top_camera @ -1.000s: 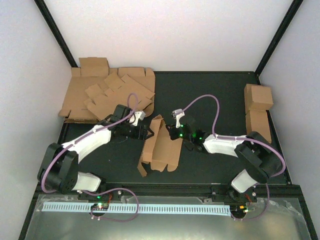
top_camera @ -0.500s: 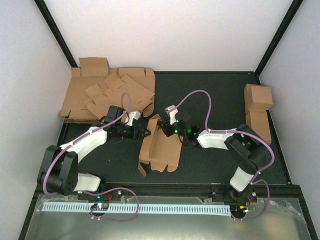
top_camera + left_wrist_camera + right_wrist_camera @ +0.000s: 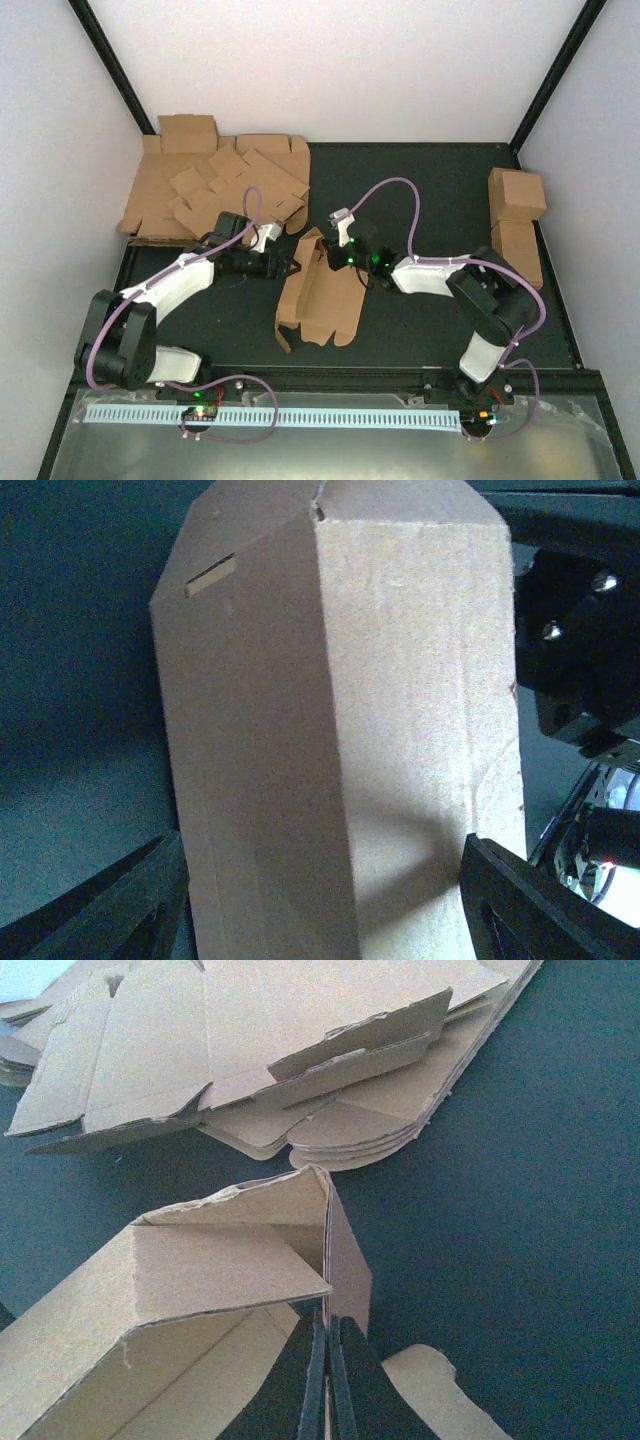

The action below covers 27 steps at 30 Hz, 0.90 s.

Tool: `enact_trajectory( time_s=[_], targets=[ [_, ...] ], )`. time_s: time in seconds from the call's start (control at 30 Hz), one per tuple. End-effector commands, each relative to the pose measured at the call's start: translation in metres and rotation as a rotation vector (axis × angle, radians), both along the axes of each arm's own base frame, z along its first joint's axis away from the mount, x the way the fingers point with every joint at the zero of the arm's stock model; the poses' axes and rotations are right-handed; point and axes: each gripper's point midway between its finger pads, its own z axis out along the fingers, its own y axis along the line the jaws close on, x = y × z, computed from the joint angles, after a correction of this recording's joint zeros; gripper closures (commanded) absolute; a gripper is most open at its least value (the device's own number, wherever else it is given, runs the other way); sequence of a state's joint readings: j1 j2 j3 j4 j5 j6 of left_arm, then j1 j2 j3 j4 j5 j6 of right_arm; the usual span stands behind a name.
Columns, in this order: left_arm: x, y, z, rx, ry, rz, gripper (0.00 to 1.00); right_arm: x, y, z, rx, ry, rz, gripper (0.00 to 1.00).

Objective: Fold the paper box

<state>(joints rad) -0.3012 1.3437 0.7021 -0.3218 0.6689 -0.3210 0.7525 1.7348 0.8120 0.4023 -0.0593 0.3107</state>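
The paper box lies half folded in the middle of the dark mat, its far end raised. My left gripper is at its far left side. In the left wrist view its jaws stand wide open, one on each side of an upright cardboard panel, not pressing on it. My right gripper is at the box's far end. In the right wrist view its fingers are shut on the thin upright end wall of the box, with a folded-in flap to the left.
A loose stack of flat brown blanks fills the far left corner and shows in the right wrist view. Two finished cartons stand at the right edge. A loose tab of the box lies on the mat.
My right gripper has moved left to the box's far end and closed on its end wall. My left gripper has shifted slightly. The box's raised end has stood up more.
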Motion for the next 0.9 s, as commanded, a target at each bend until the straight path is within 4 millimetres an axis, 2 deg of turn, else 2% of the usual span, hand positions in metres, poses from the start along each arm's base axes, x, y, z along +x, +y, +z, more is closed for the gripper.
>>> enact_trajectory(
  time_s=[0.0,0.17,0.37,0.73,0.87],
  targets=[
    [0.003,0.007,-0.008,0.04,0.001,0.012,0.23,0.0,-0.008,0.023,0.003,-0.054,-0.027,0.98],
    [0.002,0.007,-0.009,0.046,-0.002,0.006,0.24,-0.006,-0.018,0.013,-0.017,-0.036,-0.045,0.98],
    [0.001,0.007,-0.012,0.045,0.007,-0.003,0.25,0.002,-0.025,-0.002,-0.067,-0.034,-0.081,0.98],
    [-0.001,0.005,-0.008,0.035,0.005,-0.012,0.25,0.008,-0.039,-0.001,-0.114,-0.053,-0.116,0.98],
    [-0.002,-0.002,0.002,0.013,-0.021,-0.035,0.23,0.003,-0.036,0.004,-0.095,-0.056,-0.084,0.98]
  ],
)
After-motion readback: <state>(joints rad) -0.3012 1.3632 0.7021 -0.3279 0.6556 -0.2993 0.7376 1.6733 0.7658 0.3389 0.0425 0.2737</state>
